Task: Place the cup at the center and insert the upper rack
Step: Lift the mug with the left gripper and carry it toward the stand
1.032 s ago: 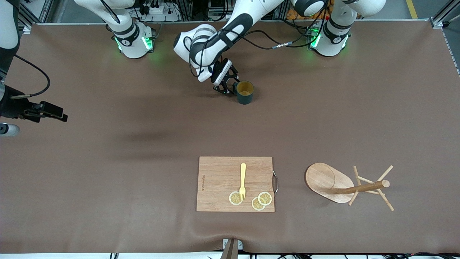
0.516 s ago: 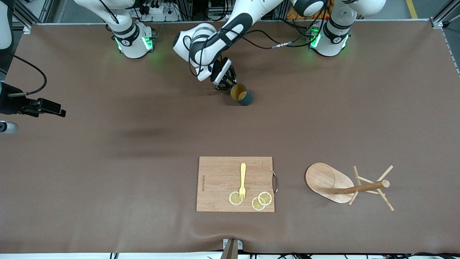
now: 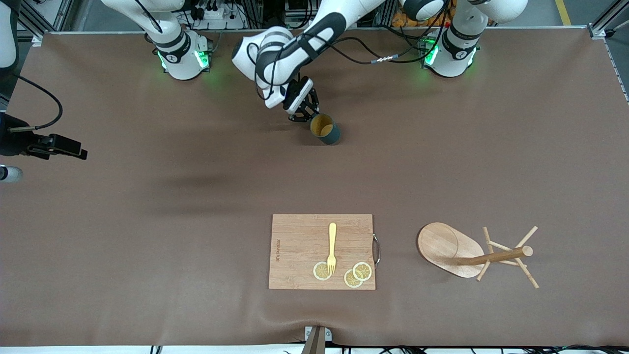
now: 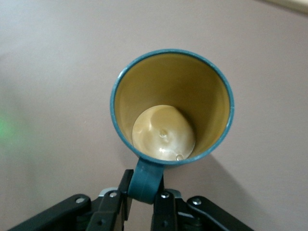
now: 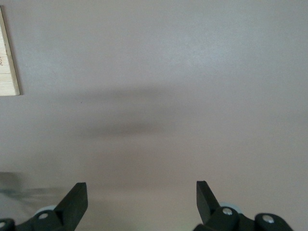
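The dark teal cup (image 3: 324, 130) with a yellowish-tan inside hangs tilted just above the table, near the robots' bases. My left gripper (image 3: 308, 116) is shut on its side handle (image 4: 146, 179); in the left wrist view the cup (image 4: 171, 110) fills the middle and the gripper (image 4: 144, 195) pinches the handle from both sides. The upper rack (image 3: 474, 253), a light wooden mug tree, stands upright toward the left arm's end of the table, nearer to the front camera. My right gripper (image 3: 73, 149) waits open and empty over the right arm's end of the table; it also shows in the right wrist view (image 5: 142, 192).
A rectangular wooden cutting board (image 3: 300, 236) lies beside the mug tree, nearer to the front camera than the cup, with a yellow fork (image 3: 332, 247) and three lemon slices (image 3: 353, 274) on it. Its edge shows in the right wrist view (image 5: 7, 57).
My left gripper closed on the cup's handle, lifted and tilted the cup, and carried it slightly toward the right arm's end. The right gripper drifted a little.
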`<act>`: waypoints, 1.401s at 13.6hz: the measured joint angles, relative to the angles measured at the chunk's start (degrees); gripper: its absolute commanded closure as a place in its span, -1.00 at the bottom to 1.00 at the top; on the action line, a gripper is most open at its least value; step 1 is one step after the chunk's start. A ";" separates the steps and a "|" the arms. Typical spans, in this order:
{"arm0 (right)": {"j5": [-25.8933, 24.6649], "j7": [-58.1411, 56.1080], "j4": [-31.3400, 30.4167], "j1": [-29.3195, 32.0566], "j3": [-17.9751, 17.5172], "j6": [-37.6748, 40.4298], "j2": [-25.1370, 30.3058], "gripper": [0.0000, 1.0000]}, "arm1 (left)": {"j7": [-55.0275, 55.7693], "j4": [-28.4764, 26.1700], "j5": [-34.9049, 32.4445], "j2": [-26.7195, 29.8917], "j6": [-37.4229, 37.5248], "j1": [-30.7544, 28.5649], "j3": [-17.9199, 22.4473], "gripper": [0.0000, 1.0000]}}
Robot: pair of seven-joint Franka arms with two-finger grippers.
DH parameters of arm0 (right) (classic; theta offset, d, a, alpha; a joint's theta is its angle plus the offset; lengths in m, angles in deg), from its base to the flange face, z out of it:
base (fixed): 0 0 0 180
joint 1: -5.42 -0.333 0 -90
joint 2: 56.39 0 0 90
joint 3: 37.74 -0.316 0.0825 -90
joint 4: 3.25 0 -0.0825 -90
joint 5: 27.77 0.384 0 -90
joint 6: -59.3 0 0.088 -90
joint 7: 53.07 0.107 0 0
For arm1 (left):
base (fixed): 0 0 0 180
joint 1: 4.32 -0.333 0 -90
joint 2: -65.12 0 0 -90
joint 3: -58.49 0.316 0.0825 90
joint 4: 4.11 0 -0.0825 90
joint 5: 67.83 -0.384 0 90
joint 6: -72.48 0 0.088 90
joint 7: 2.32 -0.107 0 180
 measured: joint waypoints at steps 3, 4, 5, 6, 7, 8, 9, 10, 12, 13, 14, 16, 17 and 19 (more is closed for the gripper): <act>-0.02 0.00 0.00 0.00 0.01 1.01 -0.02 -1.00 | -4.79 0.41 1.93 5.65 -0.25 -2.79 0.07 1.00; -0.02 0.00 0.00 0.00 0.00 1.07 -0.03 -1.00 | -6.02 0.50 3.37 7.66 -0.83 -4.30 0.09 1.00; -0.02 0.00 0.00 -0.01 -0.01 1.14 -0.03 -1.00 | -7.36 0.55 5.02 9.67 -2.03 -6.06 0.13 1.00; -0.02 0.00 0.00 -0.02 -0.04 1.18 -0.04 -1.00 | -8.91 0.58 6.64 11.45 -3.36 -7.80 0.18 1.00; -0.02 0.00 0.01 -0.02 -0.06 1.20 -0.05 -1.00 | -10.27 0.60 8.29 13.11 -4.67 -9.60 0.26 1.00; -0.02 0.00 0.01 -0.03 -0.07 1.22 -0.05 -1.00 | -11.11 0.60 9.95 14.57 -6.05 -11.43 0.33 1.00; -0.02 0.00 0.01 -0.04 -0.09 1.23 -0.06 -1.00 | -11.55 0.60 11.63 15.82 -7.71 -13.33 0.37 1.00; -0.02 0.00 0.02 -0.05 -0.11 1.26 -0.07 -1.00 | -12.00 0.58 13.79 16.97 -9.58 -15.42 0.43 1.00; -0.02 0.00 0.03 -0.08 -0.14 1.30 -0.09 -1.00 | -15.55 0.57 20.04 19.09 -12.41 -20.22 0.56 1.00; -0.02 0.00 0.03 -0.08 -0.16 1.30 -0.10 -1.00 | -18.02 0.57 23.39 20.05 -13.42 -22.86 0.64 1.00; -0.02 0.00 0.03 -0.09 -0.18 1.30 -0.10 -1.00 | -20.85 0.56 26.62 20.99 -14.31 -25.62 0.67 1.00; -0.02 0.00 0.04 -0.12 -0.24 1.30 -0.11 -1.00 | -26.99 0.55 32.58 22.77 -15.09 -30.95 0.72 1.00; -0.02 0.00 0.04 -0.14 -0.29 1.30 -0.11 -1.00 | -29.71 0.54 35.40 23.49 -15.14 -33.35 0.70 1.00; 0.00 0.00 0.06 -0.15 -0.39 1.26 -0.11 -1.00 | -35.34 0.49 41.91 24.79 -15.60 -37.85 0.70 1.00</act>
